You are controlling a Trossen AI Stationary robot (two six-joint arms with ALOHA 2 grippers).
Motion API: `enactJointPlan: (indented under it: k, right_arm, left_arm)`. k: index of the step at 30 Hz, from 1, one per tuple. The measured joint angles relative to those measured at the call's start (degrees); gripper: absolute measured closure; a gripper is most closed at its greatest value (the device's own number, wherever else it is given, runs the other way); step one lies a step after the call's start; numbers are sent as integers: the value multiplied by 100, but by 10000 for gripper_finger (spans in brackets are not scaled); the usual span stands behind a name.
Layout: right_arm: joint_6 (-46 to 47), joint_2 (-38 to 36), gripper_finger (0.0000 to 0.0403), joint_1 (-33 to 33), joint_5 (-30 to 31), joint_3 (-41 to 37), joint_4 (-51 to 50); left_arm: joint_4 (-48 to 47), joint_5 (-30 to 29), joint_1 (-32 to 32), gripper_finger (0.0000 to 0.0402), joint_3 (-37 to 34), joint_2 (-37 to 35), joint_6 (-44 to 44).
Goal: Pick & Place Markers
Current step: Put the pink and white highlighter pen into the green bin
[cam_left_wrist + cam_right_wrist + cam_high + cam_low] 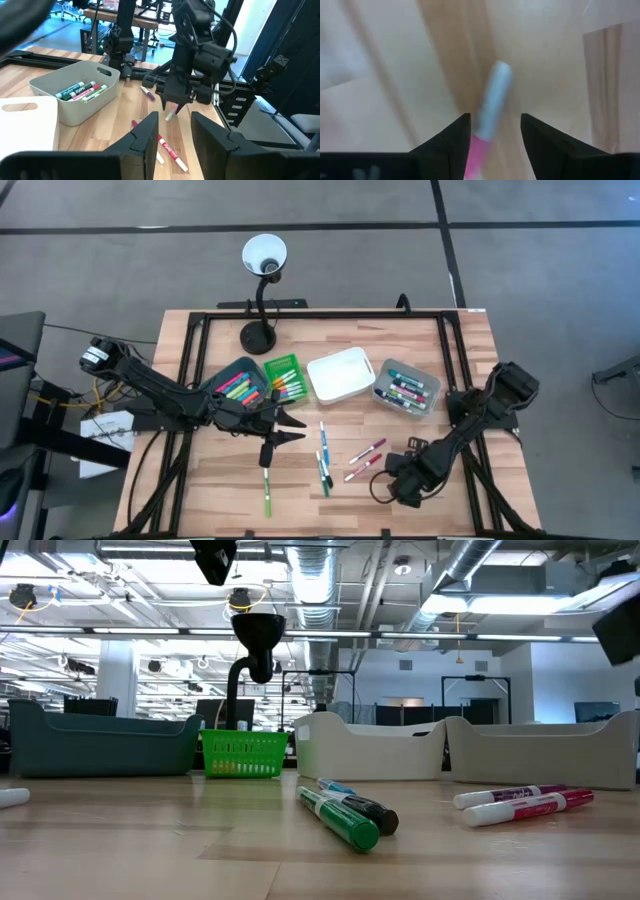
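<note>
Loose markers lie flat on the wooden table: a green one (267, 492), a green, blue and black cluster (323, 465) (345, 815), and pink and purple ones (366, 452) (525, 802). My left gripper (292, 428) (175, 125) is open and empty, above the table beside the green basket (283, 375). My right gripper (392, 476) (495, 120) is open at the near right. A pink marker with a pale cap (490, 105) lies between its fingers, close to one of them; its pale end also shows below that gripper in the left wrist view (170, 116). My right gripper has the pink marker between its open fingers, running along them and reaching past the fingertips (465, 122). The marker is close to one finger, with a gap to the other. I cannot tell whether a finger touches it.
A dark teal bin (238, 385), the green basket and a grey bin (407, 390) at the far side hold markers; a white bin (340, 375) stands between them. A desk lamp (262, 265) stands at the far edge. A black frame (185, 360) borders the table.
</note>
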Motion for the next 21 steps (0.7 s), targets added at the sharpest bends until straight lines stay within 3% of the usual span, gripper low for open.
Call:
enactJointPlan:
  k: [8, 17, 21]
  right_arm:
    - [-255, 475, 245, -162, -223, 50, -21]
    - [-992, 314, 374, -658, -481, -6, 79]
    - [-1050, 136, 380, -882, -344, 5, 318]
  left_arm:
    - [21, 0, -2, 290, 0, 0, 0]
    - [42, 0, 0, 290, 0, 0, 0]
    - [44, 0, -2, 290, 0, 0, 0]
